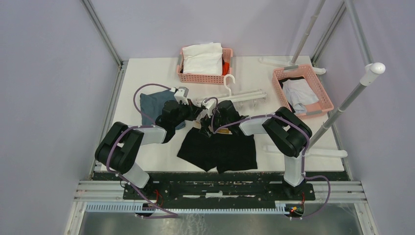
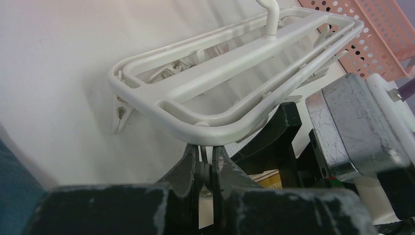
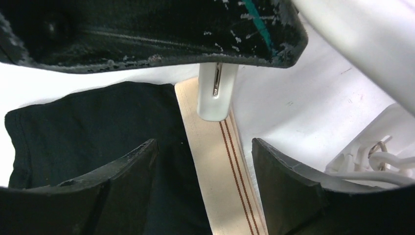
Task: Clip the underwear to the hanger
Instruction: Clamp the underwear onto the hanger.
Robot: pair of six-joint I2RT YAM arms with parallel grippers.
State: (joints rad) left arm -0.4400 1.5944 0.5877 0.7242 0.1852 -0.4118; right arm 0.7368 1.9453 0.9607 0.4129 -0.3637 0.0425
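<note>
The white hanger (image 1: pixel 240 97) is held up off the table by my left gripper and fills the upper left wrist view (image 2: pixel 235 73). The black underwear (image 1: pixel 220 149) lies spread in front of it, its beige waistband (image 3: pixel 215 161) running up toward the hanger. My left gripper (image 2: pixel 212 159) is under the hanger's near rail, shut on a small white clip. In the right wrist view that clip (image 3: pixel 216 93) hangs with its tip over the waistband's end; whether it bites the fabric I cannot tell. My right gripper (image 3: pixel 205 161) stands open, one finger on each side of the waistband. Both grippers meet at the underwear's top edge (image 1: pixel 205 116).
A pink basket (image 1: pixel 203 78) holding a white garment stands at the back. A second pink basket (image 1: pixel 324 93) stands at the right. A folded blue-grey cloth (image 1: pixel 150 104) lies left of the left gripper. A slanted white rod (image 1: pixel 342 105) rises at the right edge.
</note>
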